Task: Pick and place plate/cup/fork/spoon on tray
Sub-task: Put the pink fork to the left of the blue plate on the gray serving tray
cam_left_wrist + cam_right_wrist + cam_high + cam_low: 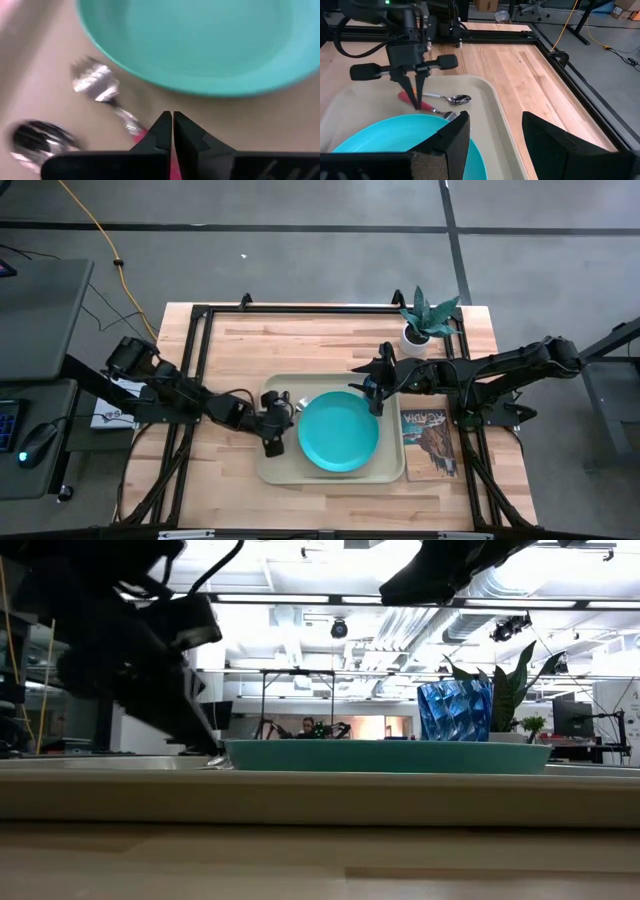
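The beige tray [275,470] lies mid-table with the turquoise plate [338,432] on it. My left gripper [272,428] is over the tray's left part, shut on the fork [97,85]. The fork's silver tines point toward the plate. The spoon [37,140] lies on the tray floor beside the fork and also shows in the right wrist view [459,99]. The blue cup [455,710] stands behind the plate in the low view. My right gripper [378,395] is open and empty above the tray's far right part. My left gripper pinches the fork's red-pink handle [141,134] between its two shut fingertips [418,97], just behind the metal neck. The fingers come from above, pointing down, and lie across the handle. The fork lies low and nearly flat over the tray floor; whether its tines rest on it I cannot tell.
A white pot with a green plant [420,330] stands at the far right. A picture book [430,442] lies right of the tray. Black frame rails [200,340] run round the work area. Papers [112,415] lie at the left edge.
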Motion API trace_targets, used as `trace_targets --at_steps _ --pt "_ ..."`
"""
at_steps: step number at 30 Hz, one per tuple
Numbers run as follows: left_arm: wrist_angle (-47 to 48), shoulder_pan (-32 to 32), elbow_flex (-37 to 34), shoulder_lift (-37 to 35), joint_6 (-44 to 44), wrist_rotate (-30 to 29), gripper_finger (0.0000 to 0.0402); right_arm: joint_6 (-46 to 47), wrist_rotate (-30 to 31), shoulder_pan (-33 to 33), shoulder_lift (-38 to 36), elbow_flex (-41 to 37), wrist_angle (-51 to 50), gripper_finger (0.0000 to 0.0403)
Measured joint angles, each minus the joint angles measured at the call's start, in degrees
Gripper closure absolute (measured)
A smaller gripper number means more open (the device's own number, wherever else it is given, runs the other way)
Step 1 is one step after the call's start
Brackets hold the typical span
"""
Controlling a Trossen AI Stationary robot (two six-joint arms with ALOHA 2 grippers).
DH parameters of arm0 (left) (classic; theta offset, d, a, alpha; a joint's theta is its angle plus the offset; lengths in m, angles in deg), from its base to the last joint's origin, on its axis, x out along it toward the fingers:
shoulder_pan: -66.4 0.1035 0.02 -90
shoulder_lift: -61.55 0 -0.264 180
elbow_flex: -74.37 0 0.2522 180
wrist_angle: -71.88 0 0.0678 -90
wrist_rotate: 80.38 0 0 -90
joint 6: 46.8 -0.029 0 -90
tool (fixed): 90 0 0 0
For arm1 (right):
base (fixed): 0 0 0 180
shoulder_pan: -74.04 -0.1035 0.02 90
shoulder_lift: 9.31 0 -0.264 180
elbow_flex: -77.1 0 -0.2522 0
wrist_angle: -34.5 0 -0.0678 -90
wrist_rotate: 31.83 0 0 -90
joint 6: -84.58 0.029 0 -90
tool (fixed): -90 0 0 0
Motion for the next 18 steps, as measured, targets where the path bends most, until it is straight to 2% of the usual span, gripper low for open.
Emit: trace_targets --at_steps 4,7,12,15,18 --pt "3.7 2.6 3.0 -0.2 -3.2 -4.2 0.0401 0.0 0.0 0.0 0.0 0.0 0.0 0.0231" --pt "5.8 5.0 4.3 -0.2 -3.6 -4.3 0.0401 0.0 0.0 0.0 0.0 0.0 0.0 0.0231" --pt "7.3 8.6 4.4 -0.2 -0.2 1.6 0.0389 0.0 0.0 0.0 0.0 0.0 0.0 0.0231" --pt "8.4 10.1 4.4 -0.2 2.3 4.9 0.037 0.0 0.0 0.0 0.0 0.0 -0.2 0.0231" --pt "8.2 12.0 4.4 -0.2 5.4 10.7 0.0345 0.0 0.0 0.0 0.0 0.0 -0.2 0.0231"
